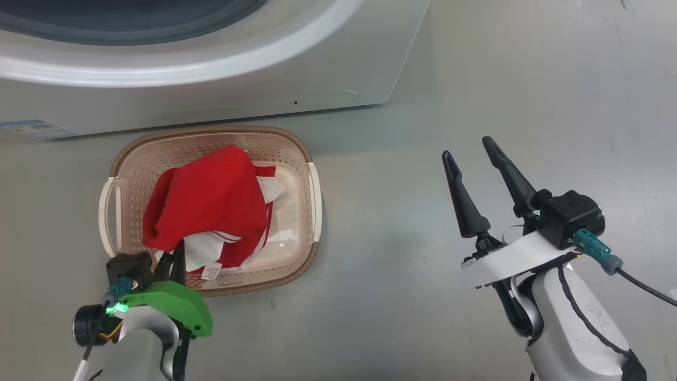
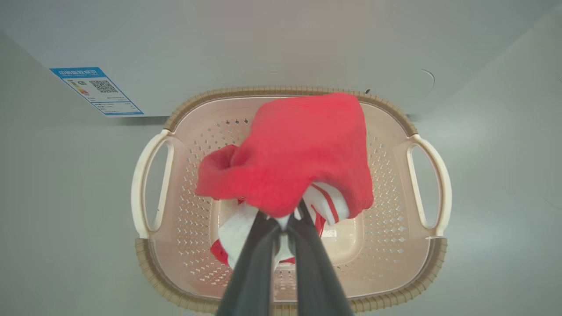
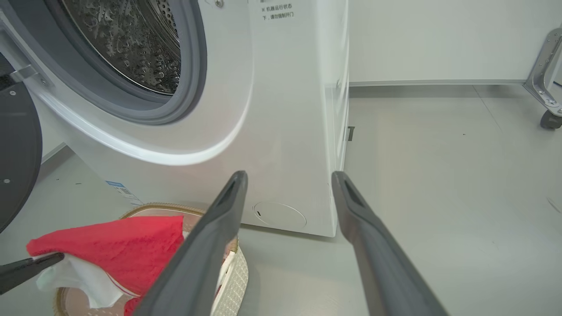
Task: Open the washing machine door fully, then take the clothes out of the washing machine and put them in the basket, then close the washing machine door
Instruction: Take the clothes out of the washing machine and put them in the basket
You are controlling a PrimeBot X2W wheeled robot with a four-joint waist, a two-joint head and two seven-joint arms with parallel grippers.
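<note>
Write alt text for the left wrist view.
The left gripper, shut on the red and white clothes, holds them bunched above the cream perforated basket. The basket sits on the grey floor in front of the white washing machine, whose blue label shows at upper left.

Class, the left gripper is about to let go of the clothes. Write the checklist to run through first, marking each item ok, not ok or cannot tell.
1. Left gripper shut on the clothes: ok.
2. Clothes over the basket, within its rim: ok.
3. Right gripper open, away from the basket: ok.
4. Door open: ok.
5. Washing machine emptied: cannot tell, part of its inside is hidden.
</note>
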